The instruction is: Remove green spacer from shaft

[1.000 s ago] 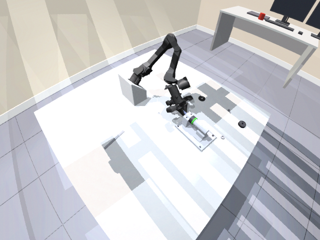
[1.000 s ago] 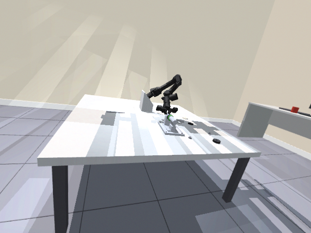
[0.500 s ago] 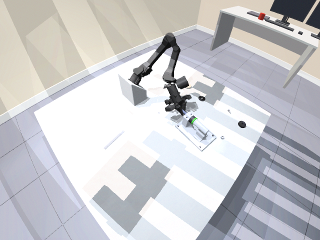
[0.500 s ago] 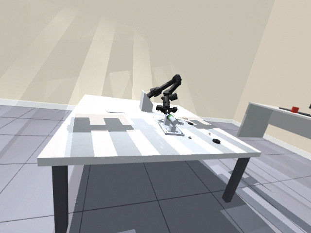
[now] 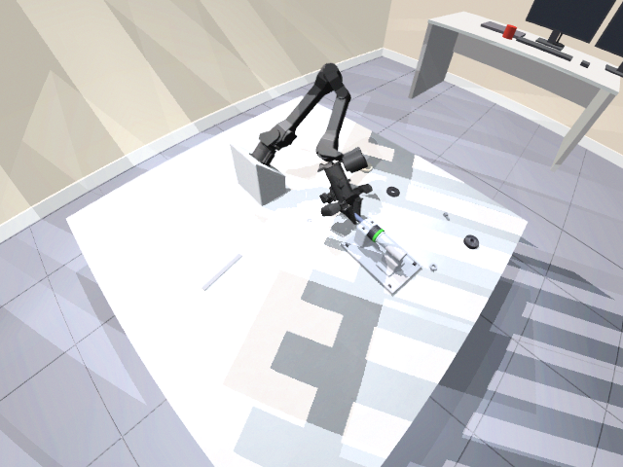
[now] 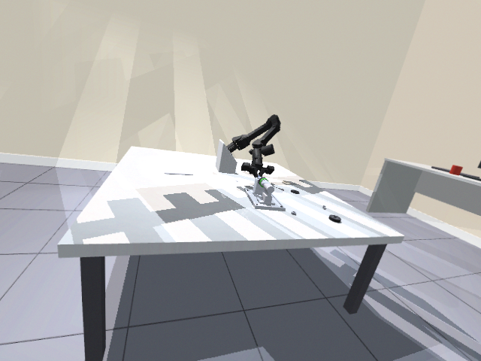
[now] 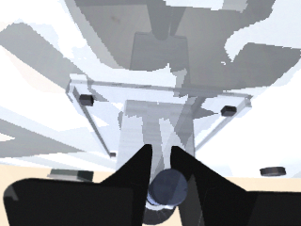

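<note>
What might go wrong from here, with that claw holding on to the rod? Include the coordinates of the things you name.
The gripper (image 5: 354,217) (image 7: 160,151) is shut on the shaft (image 5: 358,218) (image 7: 167,187); its rounded end may slip between the fingers when pulled.

The green spacer (image 5: 378,234) (image 6: 262,181) sits right against dark rings (image 5: 373,231), so pulling slightly too far might free another one.

The green spacer is above the base plate (image 5: 368,271) (image 6: 267,207) (image 7: 155,87), so it might land there rather than on the table.

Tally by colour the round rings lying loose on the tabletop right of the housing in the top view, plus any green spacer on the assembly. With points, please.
Black rings (image 5: 465,241) (image 6: 334,218): 2
Green spacer (image 5: 378,234) (image 6: 261,181): 1
Total: 3
</note>
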You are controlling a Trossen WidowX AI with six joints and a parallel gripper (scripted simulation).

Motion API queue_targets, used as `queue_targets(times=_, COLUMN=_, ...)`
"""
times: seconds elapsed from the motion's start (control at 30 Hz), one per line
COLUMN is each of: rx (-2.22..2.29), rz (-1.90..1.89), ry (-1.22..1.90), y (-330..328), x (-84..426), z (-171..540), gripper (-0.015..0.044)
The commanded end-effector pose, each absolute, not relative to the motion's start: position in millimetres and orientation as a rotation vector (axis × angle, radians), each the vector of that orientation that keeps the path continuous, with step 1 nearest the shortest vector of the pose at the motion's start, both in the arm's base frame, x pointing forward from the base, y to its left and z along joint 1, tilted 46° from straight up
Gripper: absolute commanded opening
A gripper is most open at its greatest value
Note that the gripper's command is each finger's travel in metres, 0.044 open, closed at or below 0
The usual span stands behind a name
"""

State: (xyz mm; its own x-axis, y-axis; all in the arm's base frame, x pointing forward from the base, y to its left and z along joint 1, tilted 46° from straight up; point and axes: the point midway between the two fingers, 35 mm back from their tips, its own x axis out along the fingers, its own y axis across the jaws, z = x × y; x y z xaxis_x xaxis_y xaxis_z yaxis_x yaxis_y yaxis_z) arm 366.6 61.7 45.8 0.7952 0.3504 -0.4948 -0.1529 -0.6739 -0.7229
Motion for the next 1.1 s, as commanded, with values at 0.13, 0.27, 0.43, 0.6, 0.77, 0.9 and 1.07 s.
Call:
queue_targets(times=0.13, rx=-2.171, rz=0.796, ry=-0.146, y=62.2, x=365.1, z=46.2, gripper=0.0)
queue_targets(times=0.27, rx=-2.171, rz=0.796, ry=-0.146, y=62.3, x=364.6, z=46.2, gripper=0.0)
queue_targets(times=0.43, rx=-2.17, rz=0.796, ry=-0.146, y=62.5, x=364.0, z=46.2, gripper=0.0)
queue_targets(times=0.6, rx=-2.17, rz=0.796, ry=-0.146, y=62.6, x=363.3, z=46.2, gripper=0.0)
queue_targets(times=0.77, rx=-2.17, rz=0.796, ry=-0.146, y=62.7, x=362.7, z=46.2, gripper=0.0)
queue_targets(times=0.9, rx=-2.17, rz=0.796, ry=-0.146, y=62.9, x=362.2, z=46.2, gripper=0.0)
queue_targets(times=1.07, rx=-2.17, rz=0.796, ry=-0.146, y=63.0, x=361.5, z=46.2, gripper=0.0)
